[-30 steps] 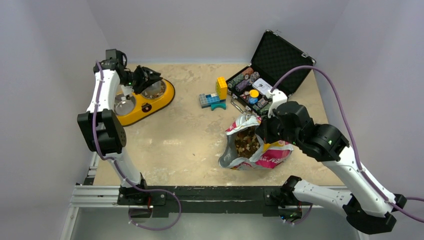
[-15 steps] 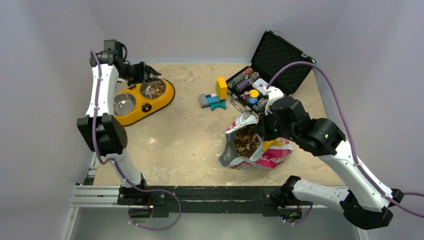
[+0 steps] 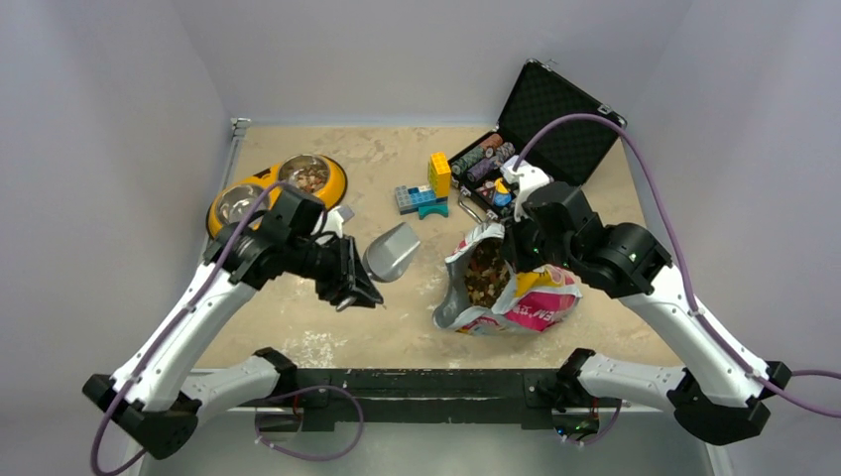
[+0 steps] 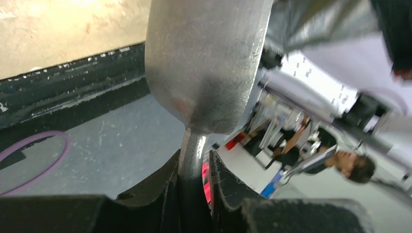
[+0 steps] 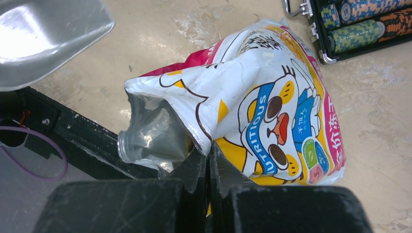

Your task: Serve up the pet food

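Pet food [image 3: 488, 280] sits in the bag [image 5: 262, 97] pinched by the right pincer [image 5: 209, 155]; left pincer [image 4: 194, 160] clamps the scoop [image 4: 206, 63].

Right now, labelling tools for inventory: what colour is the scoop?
The scoop is bare silver-grey metal; the left wrist view shows it best.

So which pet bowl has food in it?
The back bowl of the yellow feeder: it holds brown kibble, while the front bowl is bare shiny metal.
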